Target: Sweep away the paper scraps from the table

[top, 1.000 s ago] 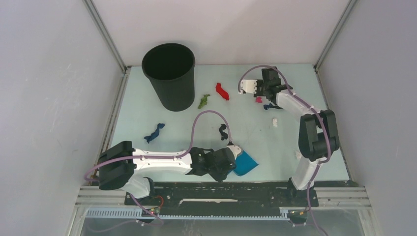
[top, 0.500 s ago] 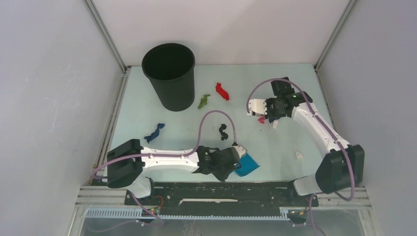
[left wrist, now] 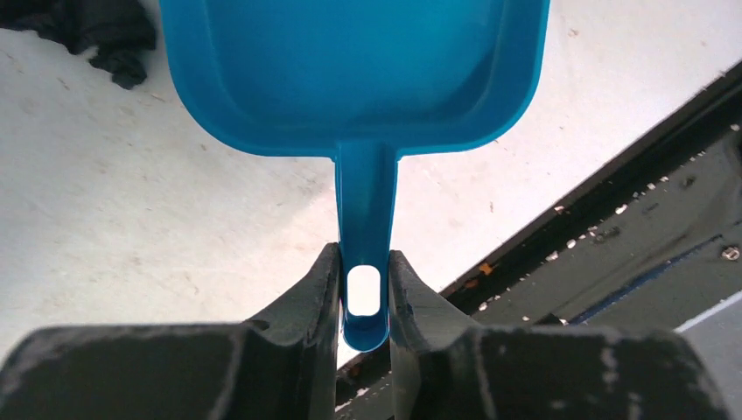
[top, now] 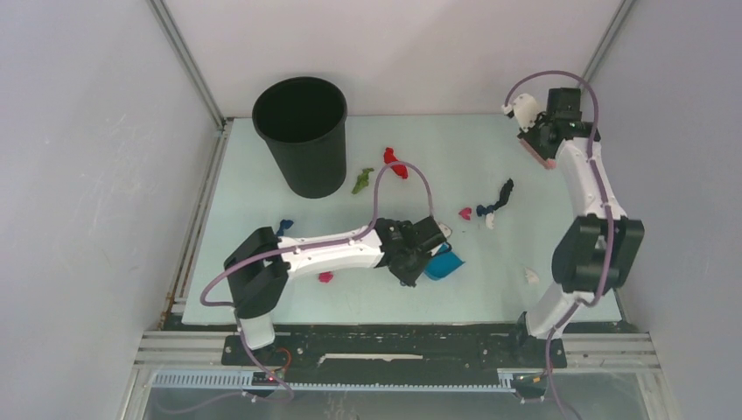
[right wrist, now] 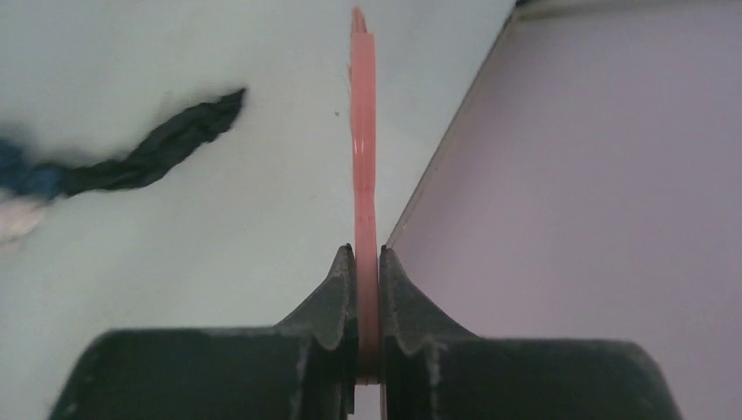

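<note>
Black left pincer (left wrist: 363,267): closed to a narrow gap, with both fingers pressed on the handle of the blue dustpan (left wrist: 350,70), at the handle's hanging hole.
Blue dustpan: the scoop pointed away from the pincer, over the middle of the worktop (top: 437,149). Whether it touched the surface could not be told.
Black scrap (left wrist: 96,35): lay on the worktop just beside the scoop's left corner, outside it.
Right pincer (right wrist: 366,262): clamped tight on a pink brush (right wrist: 363,131), seen edge-on as a thin strip, near the far right corner by the wall.
Dark twist (top: 500,197): a blue-and-black piece lay right of centre, well apart from the brush, with a small magenta bit (top: 465,213) and a white bit (top: 490,220) near its lower end.
Other paper scraps: the red scrap (top: 394,164) and green scrap (top: 361,181) lay near the bin. The magenta scrap (top: 325,276) sat just beside the left arm on its near side. The dark blue scrap (top: 284,227) was partly hidden behind that arm.
Black bin (top: 302,136): stood upright at the far left of the worktop.
</note>
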Controlling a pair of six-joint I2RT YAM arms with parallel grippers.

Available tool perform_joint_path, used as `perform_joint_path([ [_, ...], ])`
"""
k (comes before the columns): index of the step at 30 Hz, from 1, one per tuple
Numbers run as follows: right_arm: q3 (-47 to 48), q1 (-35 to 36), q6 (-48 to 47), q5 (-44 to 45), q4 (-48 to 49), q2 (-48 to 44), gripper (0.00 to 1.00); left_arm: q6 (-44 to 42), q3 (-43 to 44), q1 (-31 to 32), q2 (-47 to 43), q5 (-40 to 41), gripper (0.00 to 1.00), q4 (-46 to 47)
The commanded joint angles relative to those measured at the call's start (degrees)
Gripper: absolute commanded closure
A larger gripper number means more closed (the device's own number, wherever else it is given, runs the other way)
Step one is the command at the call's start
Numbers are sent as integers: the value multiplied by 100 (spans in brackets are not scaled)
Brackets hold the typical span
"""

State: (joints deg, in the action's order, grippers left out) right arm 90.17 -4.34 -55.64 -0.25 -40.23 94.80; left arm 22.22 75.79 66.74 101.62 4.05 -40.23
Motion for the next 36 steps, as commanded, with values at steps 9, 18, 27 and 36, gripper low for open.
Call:
perform_joint_path([
  [9,1111,301,1684,1285,-501,1356,100,-706,2059,-462,1126,-918,100,-1318],
  [18,209,913,2382,671,-1091,1066,100,-824,2726,-653,1704,-1079,100,-1440],
  [27,-492,1190,3296,-801,-1939,558,100,-1052,3775,-654,2493,-796,100,-1933],
  [36,-879,1310,3496,-2071,-2705,-53,100,-1016,3470,-654,2331,-487,100,-1504],
])
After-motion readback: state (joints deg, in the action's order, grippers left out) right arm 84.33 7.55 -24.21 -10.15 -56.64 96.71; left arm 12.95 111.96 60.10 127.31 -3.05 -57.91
